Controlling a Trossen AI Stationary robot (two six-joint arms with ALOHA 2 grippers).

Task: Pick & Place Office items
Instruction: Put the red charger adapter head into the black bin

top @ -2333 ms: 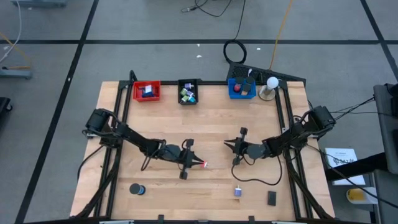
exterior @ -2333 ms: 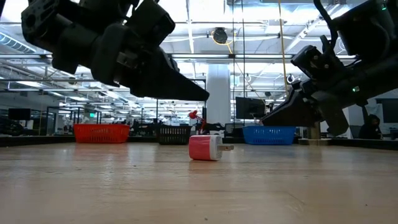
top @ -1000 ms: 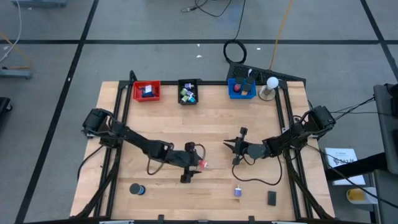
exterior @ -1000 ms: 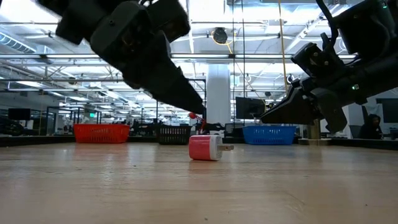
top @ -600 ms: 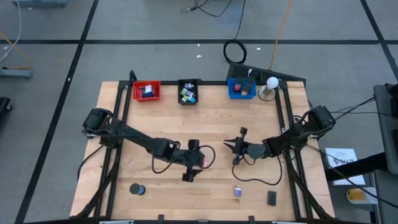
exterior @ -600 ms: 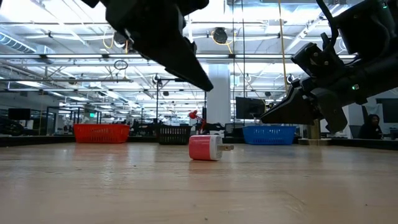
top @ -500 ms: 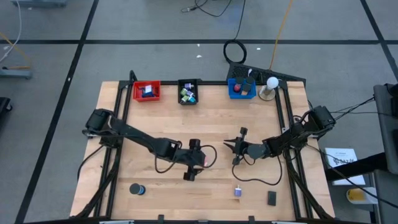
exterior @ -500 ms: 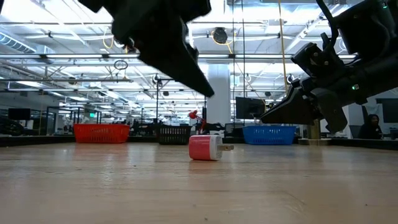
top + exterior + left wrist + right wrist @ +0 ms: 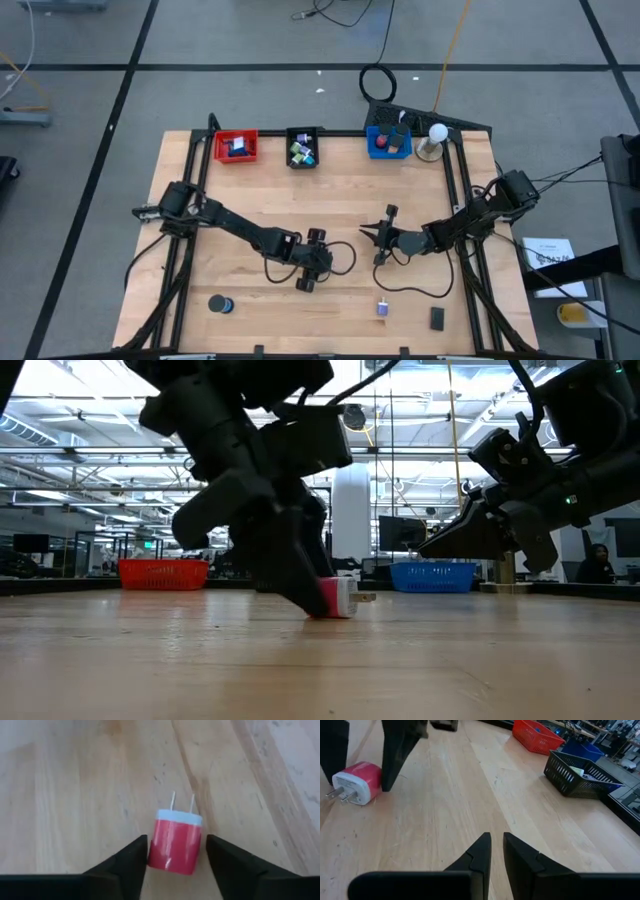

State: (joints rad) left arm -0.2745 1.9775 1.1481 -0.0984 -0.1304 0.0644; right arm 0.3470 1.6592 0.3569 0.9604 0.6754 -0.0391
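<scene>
Pale wooden tabletop [image 9: 240, 300] is seen with a red plug adapter [image 9: 176, 845] lying on its side near the middle, prongs pointing away from the left gripper [image 9: 176, 851]. That gripper is lowered around the adapter, its fingers [image 9: 131, 855] spread and standing on either side, nothing yet clamped. The grasp step is judged to be in hand; closing on the red body, then lifting toward the red tray [image 9: 236, 146], is called for. The right gripper [image 9: 492, 847] waits nearby, nearly closed and empty.

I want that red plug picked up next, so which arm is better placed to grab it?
Left. The left hand is down at the red plug, open fingers on either side. The right hand hangs apart, nearly shut.
</scene>
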